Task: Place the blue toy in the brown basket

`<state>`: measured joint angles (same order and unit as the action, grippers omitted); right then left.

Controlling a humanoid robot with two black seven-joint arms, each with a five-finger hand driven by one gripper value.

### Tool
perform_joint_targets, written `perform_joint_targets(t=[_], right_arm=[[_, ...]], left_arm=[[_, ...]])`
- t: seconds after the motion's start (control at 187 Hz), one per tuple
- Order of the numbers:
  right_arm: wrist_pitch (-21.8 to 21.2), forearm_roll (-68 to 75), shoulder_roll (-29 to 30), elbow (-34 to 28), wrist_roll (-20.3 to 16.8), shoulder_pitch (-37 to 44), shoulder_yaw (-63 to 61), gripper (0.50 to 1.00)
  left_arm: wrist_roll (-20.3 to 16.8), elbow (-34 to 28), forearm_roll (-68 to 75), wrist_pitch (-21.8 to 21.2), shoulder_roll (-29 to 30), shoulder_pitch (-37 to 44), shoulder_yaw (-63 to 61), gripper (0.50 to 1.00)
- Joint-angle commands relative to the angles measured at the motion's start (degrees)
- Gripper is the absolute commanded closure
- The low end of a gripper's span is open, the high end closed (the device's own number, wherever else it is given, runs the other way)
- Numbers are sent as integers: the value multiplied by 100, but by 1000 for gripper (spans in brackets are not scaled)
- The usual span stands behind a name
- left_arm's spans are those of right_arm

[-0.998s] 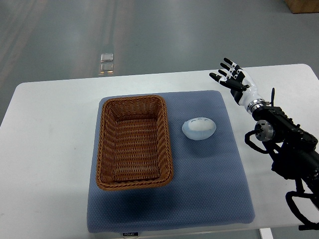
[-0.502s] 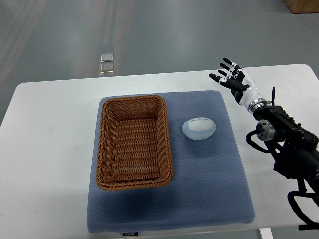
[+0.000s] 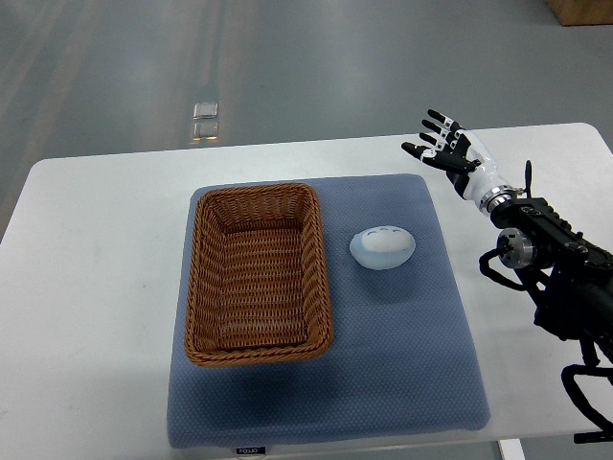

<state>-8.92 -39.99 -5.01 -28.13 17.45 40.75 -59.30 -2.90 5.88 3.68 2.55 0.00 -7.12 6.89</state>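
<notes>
The blue toy [image 3: 382, 247] lies on the blue padded mat [image 3: 402, 364], just beside the right wall of the brown basket [image 3: 257, 275] and not touching it. I read it as a smooth, rounded, pale blue dome with a few small marks on top; it looks soft and should need a wrap of the fingers rather than a pinch.

Over the last second, I note that the toy and basket have not moved. The right hand [image 3: 448, 152] has barely moved, though the forearm behind it has shifted slightly. The hand is fully spread, fingers fanned out, holding nothing. It hangs above the far right corner of the mat, well apart from the toy. I judge that the approach has not begun; the reach toward the toy is still to come.

The basket is woven wicker, rectangular, with raised ribbed walls and nothing inside. The mat has a fine dimpled texture and lies on a smooth white table [image 3: 96, 287]. The left arm is out of view.
</notes>
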Motion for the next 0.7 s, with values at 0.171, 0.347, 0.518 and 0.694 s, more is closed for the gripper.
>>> perform_joint_targets(t=[0.171,0.347,0.518,0.694], right_arm=[[-163,-17,-175,-34,13,117,437,587],[-409,-466,-413,-298,39,232,833,589],[-1033,-1441,-878,-799,127,398,1351,589],[-1385,-1617,-1388,-1317,329,917,2309,591]], left_arm=[[0,-8,1,0,0,0,-12,500],[0,-17,1,0,0,0,-12,500],[0,-17,1,-9,0,0,-21,500],[0,-34,1,-9,0,0,-21,500]])
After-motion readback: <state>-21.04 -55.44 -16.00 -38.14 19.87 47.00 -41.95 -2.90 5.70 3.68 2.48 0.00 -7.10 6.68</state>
